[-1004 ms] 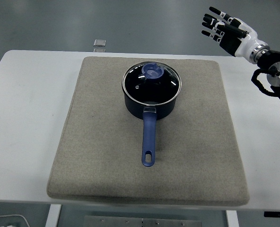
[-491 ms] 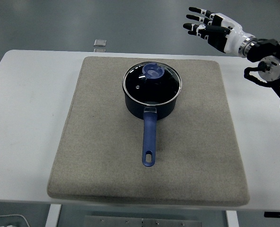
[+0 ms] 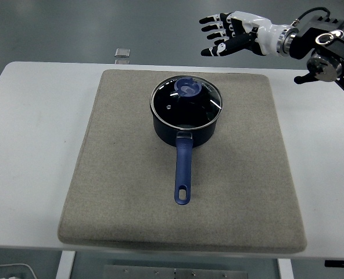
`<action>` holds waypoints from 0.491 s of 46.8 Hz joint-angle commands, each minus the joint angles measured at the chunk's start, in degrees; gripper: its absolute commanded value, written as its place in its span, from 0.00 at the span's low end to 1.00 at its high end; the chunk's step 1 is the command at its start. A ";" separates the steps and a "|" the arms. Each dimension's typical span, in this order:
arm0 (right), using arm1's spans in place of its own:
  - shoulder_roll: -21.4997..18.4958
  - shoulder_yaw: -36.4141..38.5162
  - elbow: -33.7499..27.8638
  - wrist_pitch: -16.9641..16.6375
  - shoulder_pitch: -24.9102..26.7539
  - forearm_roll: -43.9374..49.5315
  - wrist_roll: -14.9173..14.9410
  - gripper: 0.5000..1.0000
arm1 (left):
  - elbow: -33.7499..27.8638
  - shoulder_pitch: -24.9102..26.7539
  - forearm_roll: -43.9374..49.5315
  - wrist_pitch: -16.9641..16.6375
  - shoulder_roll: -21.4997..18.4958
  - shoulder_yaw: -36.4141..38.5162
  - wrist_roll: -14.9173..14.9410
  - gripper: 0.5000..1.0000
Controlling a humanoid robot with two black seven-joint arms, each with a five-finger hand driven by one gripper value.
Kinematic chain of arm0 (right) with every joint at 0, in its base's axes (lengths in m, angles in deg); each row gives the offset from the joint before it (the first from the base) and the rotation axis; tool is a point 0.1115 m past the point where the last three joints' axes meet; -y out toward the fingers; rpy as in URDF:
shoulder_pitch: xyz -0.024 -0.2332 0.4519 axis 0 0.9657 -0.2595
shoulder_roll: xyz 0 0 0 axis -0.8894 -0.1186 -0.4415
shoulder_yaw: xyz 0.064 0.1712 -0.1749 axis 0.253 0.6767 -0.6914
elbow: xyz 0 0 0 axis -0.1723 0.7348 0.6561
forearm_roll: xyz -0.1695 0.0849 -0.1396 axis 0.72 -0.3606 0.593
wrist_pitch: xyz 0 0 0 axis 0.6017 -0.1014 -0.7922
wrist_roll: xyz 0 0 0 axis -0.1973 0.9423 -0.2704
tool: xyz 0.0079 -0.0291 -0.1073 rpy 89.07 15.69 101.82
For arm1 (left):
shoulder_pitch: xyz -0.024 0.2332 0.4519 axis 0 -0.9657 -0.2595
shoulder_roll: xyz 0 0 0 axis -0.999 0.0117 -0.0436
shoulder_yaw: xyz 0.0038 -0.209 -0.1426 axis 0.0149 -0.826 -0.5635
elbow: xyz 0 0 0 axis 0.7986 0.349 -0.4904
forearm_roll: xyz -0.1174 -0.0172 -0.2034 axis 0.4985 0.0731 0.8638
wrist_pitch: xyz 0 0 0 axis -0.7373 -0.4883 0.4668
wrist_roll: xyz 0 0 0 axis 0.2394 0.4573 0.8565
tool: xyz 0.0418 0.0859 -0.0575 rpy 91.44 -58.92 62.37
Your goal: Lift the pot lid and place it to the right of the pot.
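A dark blue pot (image 3: 183, 132) stands on the grey mat (image 3: 119, 174), its long blue handle (image 3: 183, 174) pointing toward the near edge. A glass lid (image 3: 186, 102) with a blue knob (image 3: 189, 88) rests on top of the pot. My right hand (image 3: 221, 35) hovers high above the table's far edge, up and right of the lid, its fingers spread and holding nothing. My left arm does not show.
The mat covers the middle of the white table (image 3: 27, 128). A small pale object (image 3: 122, 53) lies just beyond the table's far edge. Bare mat stretches to the right of the pot (image 3: 253, 133).
My right hand has travelled left from the top right corner toward the pot, staying high and open. The pot and lid have not moved.
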 commanded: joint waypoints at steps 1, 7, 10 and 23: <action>0.45 -3.79 1.75 -0.17 -2.52 1.39 0.00 0.83 | 0.00 0.01 -0.01 0.00 0.00 0.00 -0.01 1.00; 0.28 -8.80 4.21 -0.17 -6.39 5.34 0.09 0.83 | 0.00 0.01 0.00 0.00 0.00 0.00 -0.01 1.00; -0.07 -10.74 4.92 -0.17 -7.79 7.19 0.44 0.83 | 0.00 0.01 -0.01 0.00 0.00 0.00 -0.01 1.00; -1.13 -17.16 8.87 -0.08 -13.24 14.04 0.79 0.83 | 0.00 0.01 0.08 0.00 0.00 0.00 -0.01 1.00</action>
